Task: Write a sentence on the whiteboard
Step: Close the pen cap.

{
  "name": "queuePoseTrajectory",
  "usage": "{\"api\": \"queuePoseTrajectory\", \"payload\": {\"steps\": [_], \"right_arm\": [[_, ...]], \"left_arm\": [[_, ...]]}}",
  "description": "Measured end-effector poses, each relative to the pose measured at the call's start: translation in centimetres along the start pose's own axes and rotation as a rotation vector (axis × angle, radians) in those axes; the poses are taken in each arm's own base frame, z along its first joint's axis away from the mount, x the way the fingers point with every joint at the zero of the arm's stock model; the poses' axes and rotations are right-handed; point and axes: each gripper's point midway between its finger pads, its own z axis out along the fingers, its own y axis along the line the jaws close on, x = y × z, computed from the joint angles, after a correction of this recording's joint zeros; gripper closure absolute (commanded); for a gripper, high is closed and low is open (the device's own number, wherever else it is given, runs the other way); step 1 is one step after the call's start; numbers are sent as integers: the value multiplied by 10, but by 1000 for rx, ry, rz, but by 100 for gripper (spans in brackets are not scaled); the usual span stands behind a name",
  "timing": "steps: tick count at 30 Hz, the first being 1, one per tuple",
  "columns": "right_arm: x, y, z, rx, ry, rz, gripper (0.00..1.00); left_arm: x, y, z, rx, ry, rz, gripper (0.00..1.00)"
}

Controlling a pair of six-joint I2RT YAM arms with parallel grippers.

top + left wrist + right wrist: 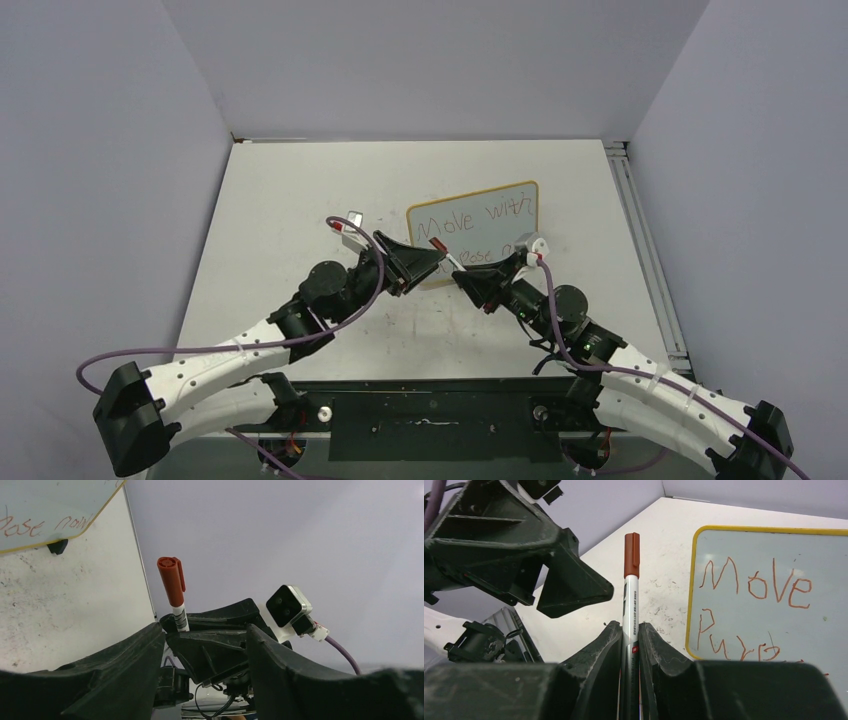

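The whiteboard (522, 228) is standing on the table (280, 200) just beyond both grippers, showing the sentence (470, 215). The right gripper (629, 630) is clamping a capped marker (630, 600) that is pointing toward the board's near left corner. The left gripper (202, 636) is holding its jaws apart close beside the marker's red cap.

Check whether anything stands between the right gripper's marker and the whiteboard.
No object lies between them: the right gripper holds the marker beside the whiteboard, with only bare table in the gap. The open left gripper sits on the marker's other side, away from the board. But the red cap covers the tip.
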Motion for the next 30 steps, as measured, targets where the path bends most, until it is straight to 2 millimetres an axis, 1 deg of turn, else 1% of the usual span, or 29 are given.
{"api": "queuePoseTrajectory", "payload": {"steps": [5, 8, 10, 13, 16, 18, 22, 30], "right_arm": [[-4, -4, -1, 25, -16, 6, 95], [-9, -1, -2, 17, -33, 19, 95], [-13, 2, -4, 5, -47, 28, 95], [-20, 9, -5, -28, -69, 41, 95], [-22, 15, -5, -58, -73, 44, 95], [-22, 17, -6, -69, -71, 47, 95], [-21, 21, -6, -88, -65, 54, 95], [-21, 25, -6, -110, -62, 63, 95]], "left_arm": [[-3, -6, -10, 10, 3, 49, 26], [-5, -4, -12, -10, 5, 100, 25], [-8, -7, -11, -22, 6, 136, 26], [-14, -23, -9, -1, -3, 174, 26], [-22, -36, -7, 24, -20, 196, 26], [-25, -37, -7, 27, -26, 201, 26], [-26, -33, -5, 16, -24, 204, 27], [-22, -27, -1, 1, -5, 203, 48]]}}
